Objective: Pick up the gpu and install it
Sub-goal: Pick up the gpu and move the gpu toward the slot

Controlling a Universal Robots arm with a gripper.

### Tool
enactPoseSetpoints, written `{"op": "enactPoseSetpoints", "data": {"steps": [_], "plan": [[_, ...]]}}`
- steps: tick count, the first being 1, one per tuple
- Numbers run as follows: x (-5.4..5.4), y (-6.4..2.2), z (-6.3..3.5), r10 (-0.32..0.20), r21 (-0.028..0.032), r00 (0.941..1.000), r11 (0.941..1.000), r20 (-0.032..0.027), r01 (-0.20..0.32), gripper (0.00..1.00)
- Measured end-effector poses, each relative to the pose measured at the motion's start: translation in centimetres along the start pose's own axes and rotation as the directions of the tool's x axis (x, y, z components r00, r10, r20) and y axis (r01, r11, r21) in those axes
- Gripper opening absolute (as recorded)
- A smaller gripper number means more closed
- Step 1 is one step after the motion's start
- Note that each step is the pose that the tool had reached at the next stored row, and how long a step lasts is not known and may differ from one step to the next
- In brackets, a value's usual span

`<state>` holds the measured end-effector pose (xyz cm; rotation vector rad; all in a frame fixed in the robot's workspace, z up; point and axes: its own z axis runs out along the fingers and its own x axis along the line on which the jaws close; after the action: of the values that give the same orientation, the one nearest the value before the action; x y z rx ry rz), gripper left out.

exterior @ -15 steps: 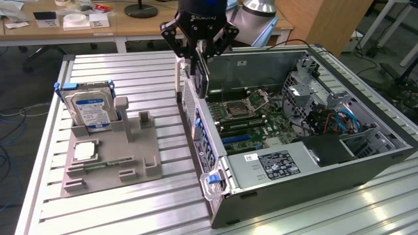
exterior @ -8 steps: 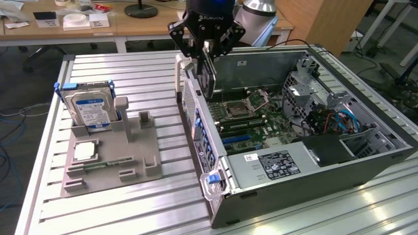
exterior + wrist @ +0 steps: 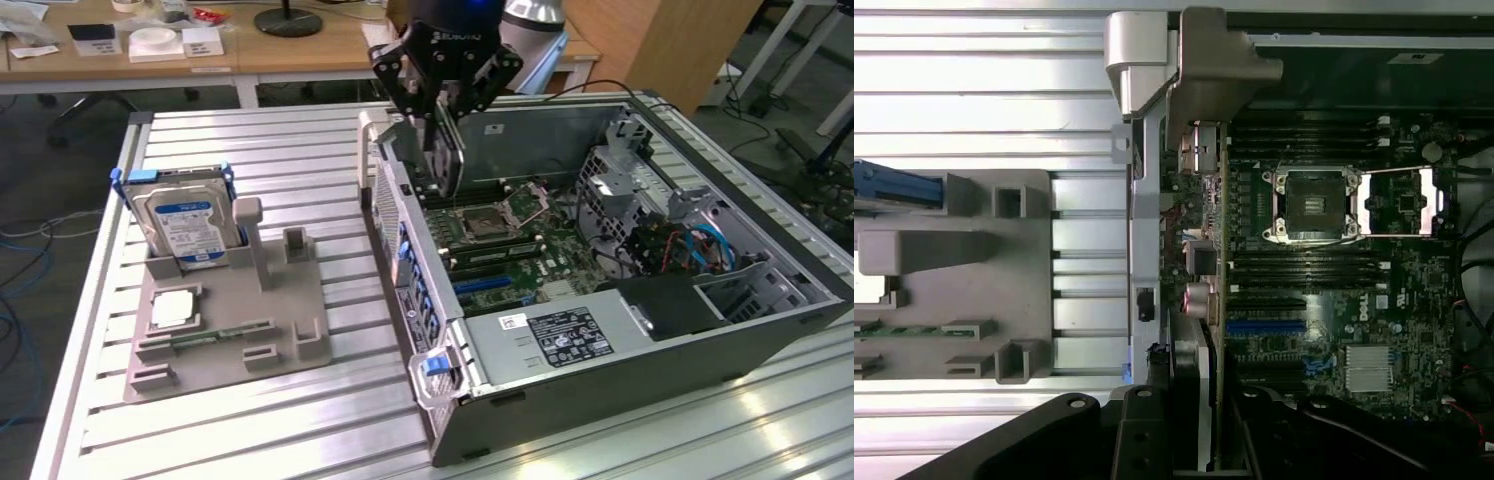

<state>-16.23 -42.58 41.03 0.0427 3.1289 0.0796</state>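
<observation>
The gripper hangs straight down from the arm, over the end of the open computer case that lies toward the exterior view's left. Its black fingers are clamped on the gpu. The card stands on edge, its flat face upright, with its lower end still above the open case close to the perforated end wall. It does not yet sit in a slot.

In the wrist view the card is seen edge-on as a thin line running up from between the fingers. Its silvery metal bracket is at the far end, bent over beside the case wall.

White lettering runs across the gripper's black body but cannot be read. Below the card lies the motherboard, with an open CPU socket flanked by rows of memory slots. A small white logo on the board appears to read "DELL".

The power supply sits at the near end of the case and carries a black label with white print too fine to read. A small white sticker lies beside that label.

Well apart, toward the exterior view's left, a grey holder rests on the slatted metal table. A hard drive with a blue-and-white label stands upright in the holder, its text not legible. A small square silver chip lies flat in front of the hard drive.
</observation>
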Motion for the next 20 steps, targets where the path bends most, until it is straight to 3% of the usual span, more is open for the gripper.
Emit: {"op": "enactPoseSetpoints", "data": {"steps": [20], "plan": [[-6.3, 0.16, 0.21, 0.0, -0.0002, 1.0, 1.0, 0.0, 0.0, 0.28]]}}
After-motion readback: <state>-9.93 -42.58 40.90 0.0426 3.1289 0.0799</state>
